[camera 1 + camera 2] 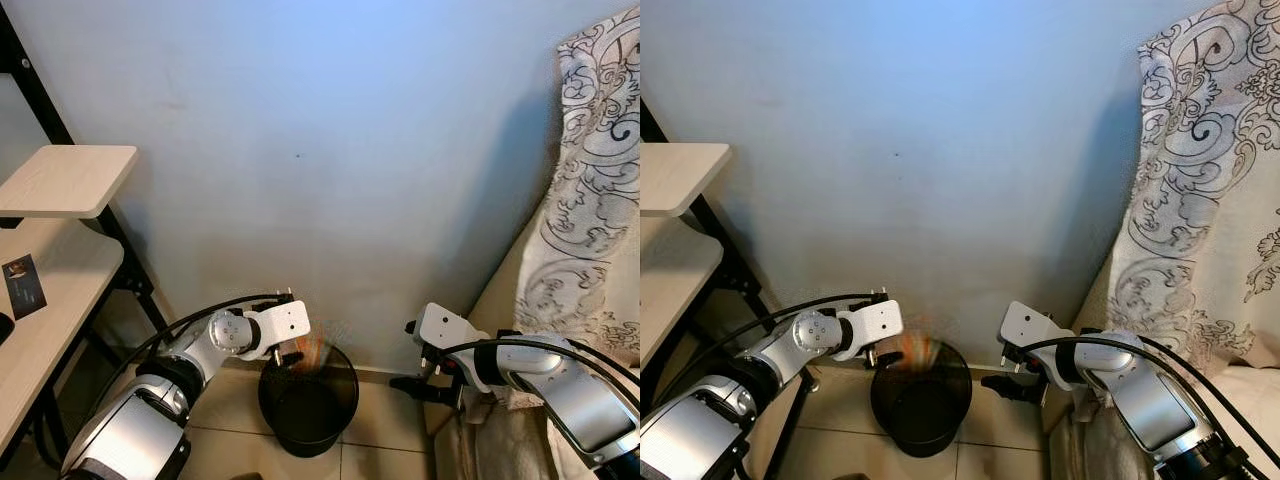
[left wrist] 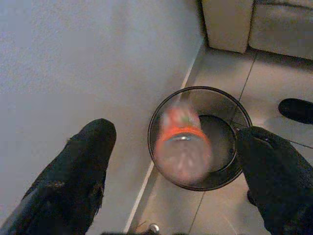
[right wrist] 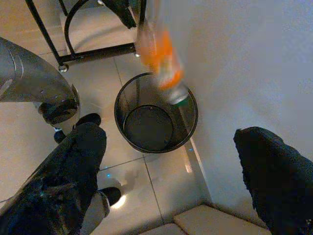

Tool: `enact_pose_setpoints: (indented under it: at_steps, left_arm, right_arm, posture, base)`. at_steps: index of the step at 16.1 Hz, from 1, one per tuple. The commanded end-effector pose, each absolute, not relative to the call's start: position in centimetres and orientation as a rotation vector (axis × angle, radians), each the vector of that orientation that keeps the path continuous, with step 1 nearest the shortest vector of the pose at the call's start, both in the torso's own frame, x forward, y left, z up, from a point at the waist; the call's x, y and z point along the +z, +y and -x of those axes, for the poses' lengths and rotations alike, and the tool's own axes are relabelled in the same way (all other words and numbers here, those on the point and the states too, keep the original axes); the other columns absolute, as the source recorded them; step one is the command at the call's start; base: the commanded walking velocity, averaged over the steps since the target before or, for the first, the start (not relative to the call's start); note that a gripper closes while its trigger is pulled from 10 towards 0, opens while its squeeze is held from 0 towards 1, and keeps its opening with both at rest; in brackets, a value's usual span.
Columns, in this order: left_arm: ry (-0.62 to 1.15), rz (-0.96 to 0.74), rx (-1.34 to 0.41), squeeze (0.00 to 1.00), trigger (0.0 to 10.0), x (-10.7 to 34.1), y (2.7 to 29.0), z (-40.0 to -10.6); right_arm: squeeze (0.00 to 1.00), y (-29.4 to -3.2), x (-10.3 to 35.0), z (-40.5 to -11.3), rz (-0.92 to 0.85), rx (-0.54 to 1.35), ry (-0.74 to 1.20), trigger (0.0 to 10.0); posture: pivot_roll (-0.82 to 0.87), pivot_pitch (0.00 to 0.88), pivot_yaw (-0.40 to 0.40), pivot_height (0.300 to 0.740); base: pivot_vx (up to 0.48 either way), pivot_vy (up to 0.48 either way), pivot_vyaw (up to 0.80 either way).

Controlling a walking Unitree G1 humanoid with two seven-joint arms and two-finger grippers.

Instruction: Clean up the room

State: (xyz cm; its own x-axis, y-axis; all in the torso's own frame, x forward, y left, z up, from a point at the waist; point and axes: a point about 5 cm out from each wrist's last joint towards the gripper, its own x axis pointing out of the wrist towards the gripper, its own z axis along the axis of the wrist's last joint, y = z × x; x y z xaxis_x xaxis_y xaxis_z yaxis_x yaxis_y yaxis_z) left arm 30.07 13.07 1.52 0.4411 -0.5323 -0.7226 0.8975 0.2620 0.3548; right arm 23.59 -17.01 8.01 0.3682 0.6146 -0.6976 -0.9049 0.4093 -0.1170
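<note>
A black mesh waste bin (image 1: 343, 377) stands on the tiled floor against the blue wall. A bottle (image 1: 312, 352) with an orange label, blurred by motion, is in the air just above the bin's mouth; it also shows in the left wrist view (image 2: 183, 144) and the right wrist view (image 3: 161, 56). My left gripper (image 1: 290, 357) hangs open over the bin's left rim, its fingers (image 2: 93, 147) spread wide on either side of the bottle without touching it. My right gripper (image 1: 412, 384) is open and holds nothing, low to the right of the bin (image 3: 122, 100).
A light wooden desk with a raised shelf (image 1: 62, 180) on a black metal frame stands at the left, a small dark card (image 1: 22, 285) on it. A patterned cloth (image 1: 590, 200) hangs at the right over cream upholstery (image 2: 230, 24). The wall is close ahead.
</note>
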Motion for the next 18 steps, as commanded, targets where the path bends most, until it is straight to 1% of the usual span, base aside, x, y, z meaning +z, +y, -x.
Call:
enact_pose_setpoints:
  at_steps: [1,3,4,5,6,7,8,9,10,12,14,15,16,18]
  left_arm:
    - [0.52,-0.847,-1.039,1.0,10.0,1.5,13.2,-30.0]
    - [0.511,-0.841,-1.037,1.0,10.0,1.3,13.4,-29.8]
    - [0.468,-0.814,-0.997,1.0,10.0,1.6,13.5,-29.9]
    - [0.415,-0.717,-0.935,1.0,10.0,2.1,13.4,-30.2]
    - [0.34,-0.538,-0.829,1.0,10.0,3.1,13.2,-30.4]
    - [0.302,-0.436,-0.777,1.0,10.0,3.7,13.2,-30.5]
    - [0.223,-0.423,-0.744,1.0,10.0,5.3,13.3,-29.7]
    - [0.204,-0.433,-0.755,1.0,10.0,5.8,13.2,-29.2]
    - [0.176,-0.425,-0.757,1.0,10.0,6.7,12.9,-28.2]
    - [0.112,-0.265,-0.619,1.0,10.0,8.9,12.9,-27.0]
    - [0.093,-0.218,-0.526,1.0,10.0,9.9,13.5,-26.3]
    - [0.089,-0.186,-0.387,1.0,10.0,10.3,14.7,-25.6]
    - [0.103,-0.201,-0.31,1.0,10.0,10.0,15.7,-25.1]
    - [0.146,-0.249,-0.268,1.0,10.0,9.4,16.4,-23.9]
  right_arm:
    - [0.0,-16.7,8.4,-24.0,0.56,1.052,0.597,10.0]
    - [0.0,-16.5,8.4,-24.0,0.561,1.052,0.592,10.0]
    - [0.0,-16.4,8.4,-24.0,0.56,1.038,0.579,10.0]
    - [0.0,-16.4,8.4,-24.1,0.545,0.99,0.557,10.0]
    - [0.0,-16.3,8.7,-24.5,0.487,0.863,0.513,10.0]
    - [0.0,-16.3,8.8,-24.7,0.442,0.786,0.49,10.0]
    - [0.0,-16.0,9.4,-24.8,0.291,0.637,0.41,10.0]
    - [0.0,-15.9,9.4,-24.7,0.254,0.595,0.395,10.0]
    - [0.0,-15.9,9.3,-24.5,0.176,0.513,0.371,10.0]
    - [0.0,-16.1,9.6,-24.2,0.052,0.251,0.3,10.0]
    - [0.0,-16.8,10.2,-23.9,-0.009,0.083,0.259,10.0]
    - [0.0,-17.7,10.7,-23.3,-0.023,-0.038,0.222,10.0]
    - [0.0,-17.8,10.8,-23.0,-0.021,-0.065,0.207,10.0]
    - [0.0,-17.7,10.9,-22.7,-0.043,-0.091,0.201,10.0]
  posture:
    - [-0.14,0.0,0.006,0.74]
    - [-0.13,0.0,0.01,0.74]
    - [-0.13,0.0,0.013,0.74]
    - [-0.13,0.0,0.014,0.74]
    - [-0.12,0.0,0.014,0.74]
    - [-0.11,0.0,0.014,0.74]
    - [-0.1,0.0,0.019,0.74]
    - [-0.09,0.0,0.017,0.74]
    - [-0.09,0.0,0.016,0.74]
    - [-0.09,0.0,0.036,0.74]
    - [-0.09,0.0,0.045,0.74]
    - [-0.09,0.0,0.053,0.74]
    - [-0.09,0.0,0.055,0.74]
    - [-0.09,0.0,0.048,0.74]
  base:
    - [0.0,0.0,0.0]
    - [0.0,0.0,0.0]
    - [0.0,0.0,0.0]
    - [0.0,0.0,0.0]
    - [0.0,0.0,0.0]
    - [0.0,0.0,0.0]
    - [0.0,0.0,0.0]
    - [0.0,0.0,0.0]
    - [0.0,0.0,0.0]
    - [0.0,0.0,-0.76]
    - [0.0,0.0,-0.78]
    - [0.0,0.0,-0.79]
    - [0.0,0.0,-0.79]
    - [0.0,0.0,-0.8]
